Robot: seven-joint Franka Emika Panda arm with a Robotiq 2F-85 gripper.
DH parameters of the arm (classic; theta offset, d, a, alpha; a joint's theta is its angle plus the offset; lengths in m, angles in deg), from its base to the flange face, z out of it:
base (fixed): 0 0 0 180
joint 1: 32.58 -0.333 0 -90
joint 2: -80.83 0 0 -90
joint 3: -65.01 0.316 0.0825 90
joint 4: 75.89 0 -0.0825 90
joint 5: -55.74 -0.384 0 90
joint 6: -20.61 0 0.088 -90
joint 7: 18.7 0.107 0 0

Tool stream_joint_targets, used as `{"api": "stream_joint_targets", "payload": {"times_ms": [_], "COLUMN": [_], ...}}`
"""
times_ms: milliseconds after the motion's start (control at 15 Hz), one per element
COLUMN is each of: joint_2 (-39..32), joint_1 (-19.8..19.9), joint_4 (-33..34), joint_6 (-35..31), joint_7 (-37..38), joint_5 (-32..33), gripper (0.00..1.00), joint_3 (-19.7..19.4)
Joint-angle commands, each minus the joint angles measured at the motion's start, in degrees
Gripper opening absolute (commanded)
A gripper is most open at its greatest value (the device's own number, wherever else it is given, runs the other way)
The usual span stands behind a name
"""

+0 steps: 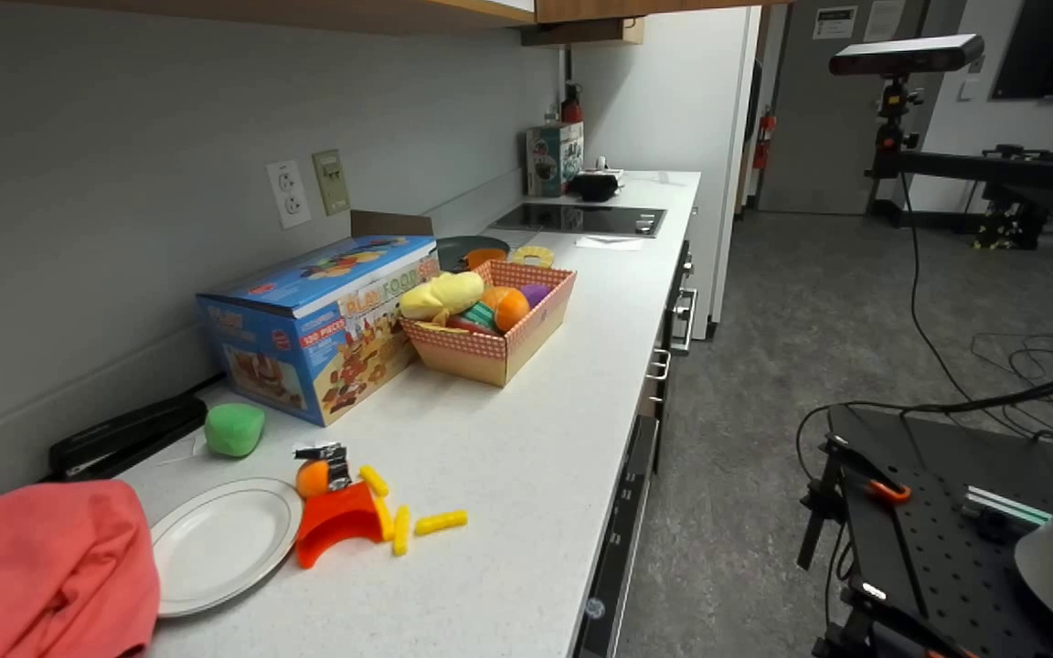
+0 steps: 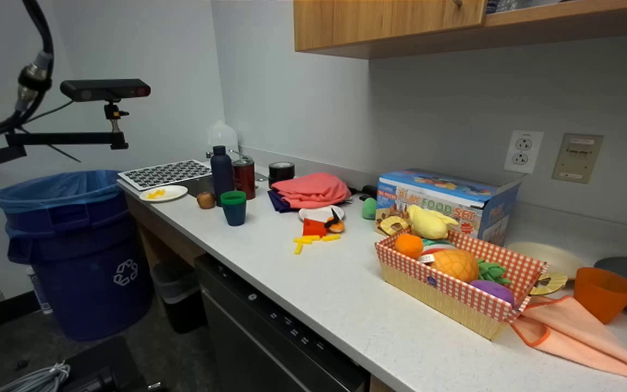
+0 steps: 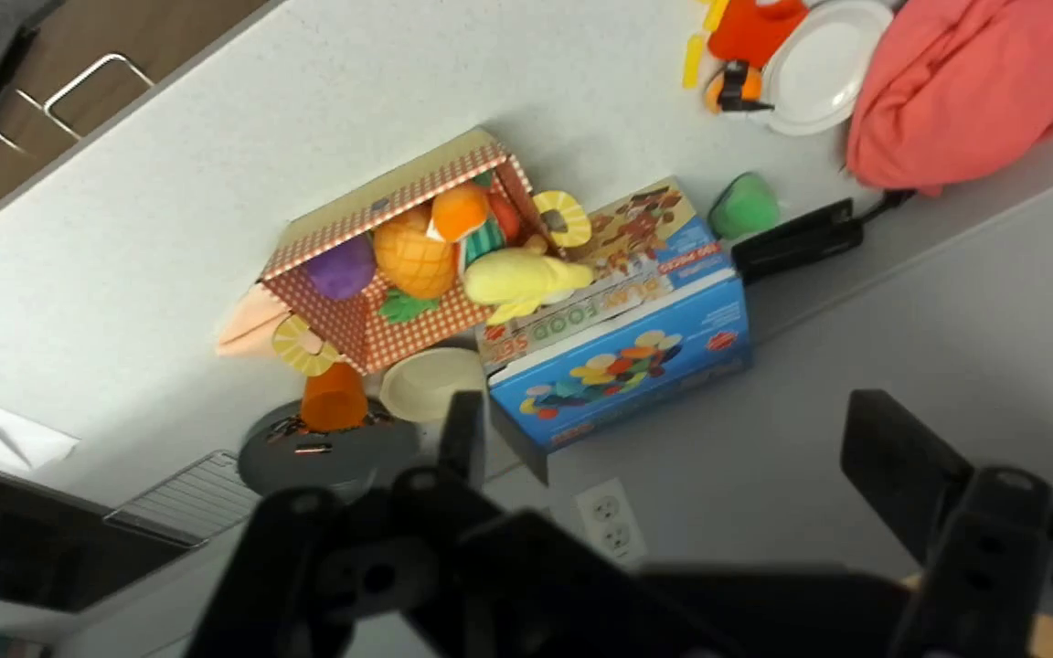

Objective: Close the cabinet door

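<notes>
In the wrist view the gripper [image 3: 662,402] is showing at the bottom of the frame, its fingers [image 3: 901,464] standing wide apart. Higher up, around the middle, a blue play-food box [image 3: 622,352] is sitting just beside a checkered basket [image 3: 380,190], which is holding a toy pineapple [image 3: 414,256]. A coral cloth [image 3: 970,91] is lying at the upper right. In an exterior view the cabinet door [image 1: 627,8] is standing open at the top edge, mostly cut off.

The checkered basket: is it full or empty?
Partly full: the basket holds a toy pineapple and a purple toy, yet bare lining shows.
</notes>
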Motion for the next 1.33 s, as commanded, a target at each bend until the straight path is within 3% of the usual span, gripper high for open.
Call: {"api": "stream_joint_targets", "payload": {"times_ms": [0,333,800,867,1267], "joint_2": [-6.75,-9.47,-9.17,-8.85,-8.81], "joint_1": [5.44,11.77,16.58,15.13,15.98], "joint_4": [8.99,12.87,14.24,12.69,13.51], "joint_6": [0.18,-1.01,-2.56,-1.91,-2.03], "joint_7": [2.20,3.22,4.64,2.26,3.57], "joint_5": [1.59,6.60,10.77,10.27,10.22], "gripper": [1.00,1.00,1.00,1.00,1.00], "joint_3": [-3.82,-7.72,-12.53,-12.40,-12.95]}}
